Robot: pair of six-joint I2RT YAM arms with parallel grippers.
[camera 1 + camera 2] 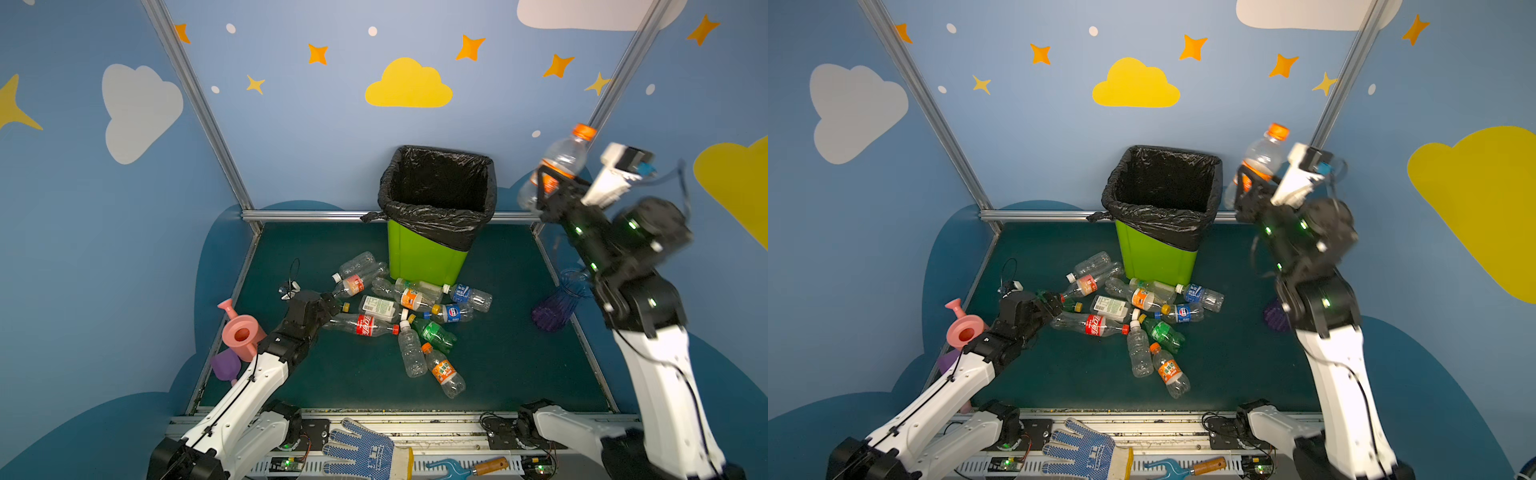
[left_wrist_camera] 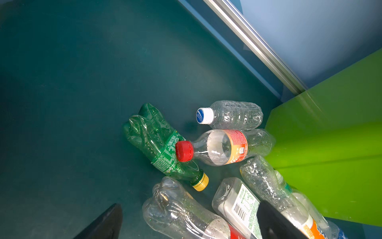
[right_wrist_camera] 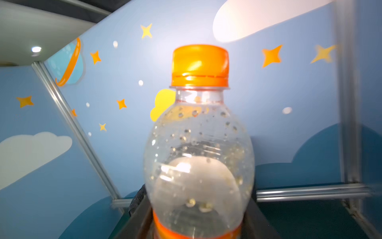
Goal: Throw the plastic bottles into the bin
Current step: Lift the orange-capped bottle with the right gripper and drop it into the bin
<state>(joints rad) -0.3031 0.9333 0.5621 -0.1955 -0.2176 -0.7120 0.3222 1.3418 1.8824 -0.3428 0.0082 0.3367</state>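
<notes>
Right claw (image 1: 547,183) is pinching the orange-capped bottle (image 1: 564,156) around its orange label. The cap points up and I've got it high, off to the right of the lime-green bin (image 1: 424,259). Left claw (image 1: 332,304) is spread wide, low at the left edge of the plastic bottles (image 1: 409,316) heaped on the mat (image 1: 519,353) in front of the bin. On the left wrist view, a green Sprite bottle (image 2: 157,144) lies ahead, with a red-capped bottle (image 2: 223,148) overlapping it.

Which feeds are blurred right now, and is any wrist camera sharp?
Both top views: right gripper and its orange-capped bottle motion-smeared, bottle pile crisp. Right wrist view: that bottle soft, frame post streaked. Left wrist view: sharp on the red-capped bottle, slight smear on the bin.
</notes>
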